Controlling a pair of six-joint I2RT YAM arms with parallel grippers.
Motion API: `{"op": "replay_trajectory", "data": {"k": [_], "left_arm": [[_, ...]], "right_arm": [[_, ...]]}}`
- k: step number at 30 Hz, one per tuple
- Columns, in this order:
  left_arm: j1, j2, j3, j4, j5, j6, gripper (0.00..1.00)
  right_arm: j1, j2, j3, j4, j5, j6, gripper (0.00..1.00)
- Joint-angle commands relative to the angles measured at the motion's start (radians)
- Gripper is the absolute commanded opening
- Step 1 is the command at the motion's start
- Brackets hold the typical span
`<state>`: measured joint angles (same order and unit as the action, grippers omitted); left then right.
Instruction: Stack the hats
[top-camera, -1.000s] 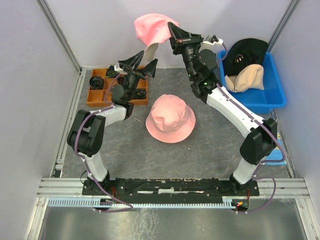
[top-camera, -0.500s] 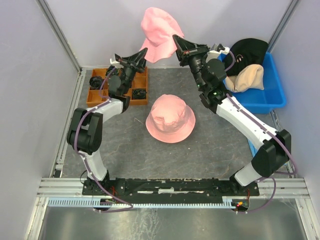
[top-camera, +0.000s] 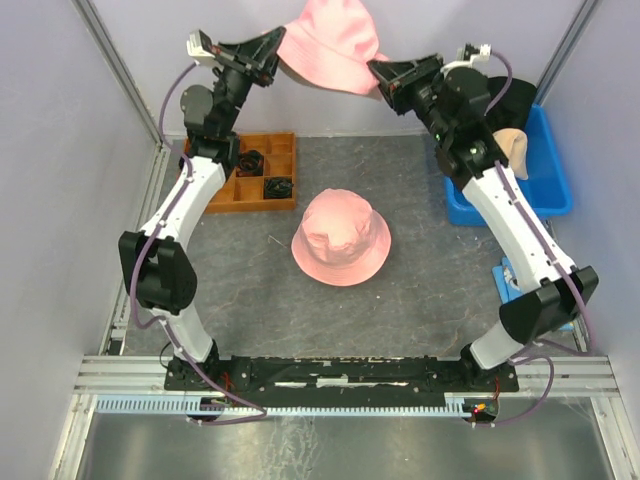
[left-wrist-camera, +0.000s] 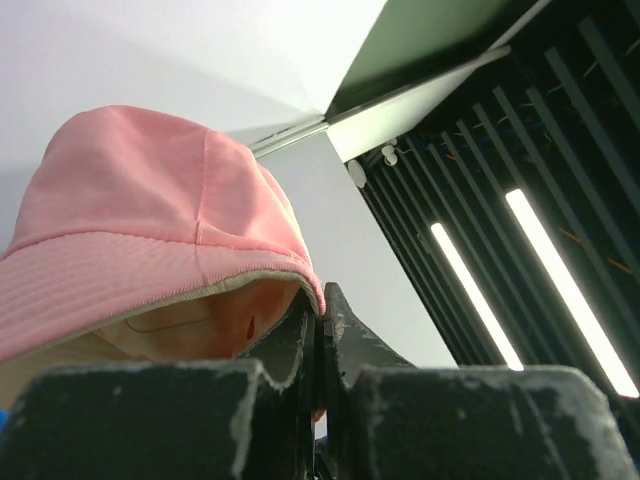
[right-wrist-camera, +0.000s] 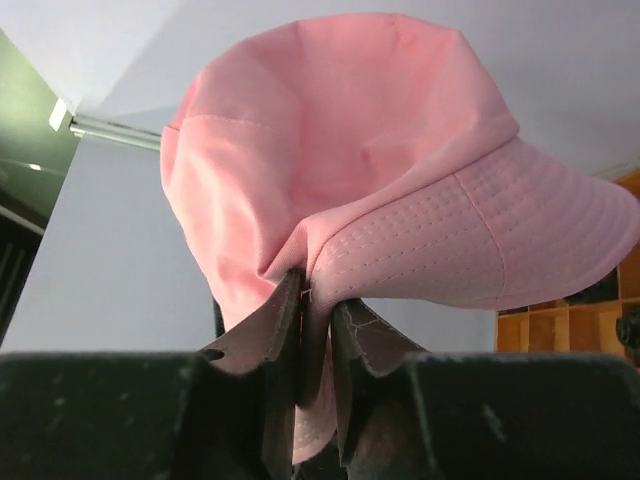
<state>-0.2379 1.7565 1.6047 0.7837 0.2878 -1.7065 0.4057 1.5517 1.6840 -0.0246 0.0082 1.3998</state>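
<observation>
Sitting nearest the arm bases, one pink hat (top-camera: 340, 237) rests crown up on the grey desk (top-camera: 420, 300). Its brim is spread flat all round, so it's basically round with no real long axis. Further back there's an orange tray (top-camera: 225, 200) on the left with dark coiled bundles (top-camera: 277, 186). On the right, a blue bin (top-camera: 555, 190) has a beige hat (top-camera: 512, 148) and a black hat (top-camera: 518, 98) in it, partly hidden behind the right arm.

Farthest off, up by the back wall, the second pink hat (top-camera: 330, 45) hangs in the air between both arms. Long axis runs left to right, crown up, opening facing down. It's soft pink fabric with stitched rows on the brim and a pale lining inside. On the left gripper (left-wrist-camera: 320, 300) the jaws are clamped tight on the brim edge. On the right gripper (right-wrist-camera: 318, 290) they're a sliver apart with a bunched fold of brim pinched between.
</observation>
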Motion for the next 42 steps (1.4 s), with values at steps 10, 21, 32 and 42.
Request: {"op": "replay_trajectory", "data": {"k": [10,21,32,42], "left_arm": [[0.017,0.267,0.574,-0.3,-0.055,0.148,0.03],[0.017,0.31,0.627,-0.349,-0.061,0.177,0.03],[0.017,0.356,0.679,-0.371,-0.07,0.165,0.03],[0.013,0.344,0.691,-0.388,-0.067,0.154,0.03]], "right_arm": [[-0.073,0.177,0.202,-0.1,-0.316,-0.09,0.83],[-0.059,0.215,0.375,-0.553,-0.357,-0.373,0.9],[-0.022,0.056,0.092,-0.566,-0.286,-0.312,0.64],[0.071,0.167,0.249,-0.663,-0.16,-0.457,0.91]]}}
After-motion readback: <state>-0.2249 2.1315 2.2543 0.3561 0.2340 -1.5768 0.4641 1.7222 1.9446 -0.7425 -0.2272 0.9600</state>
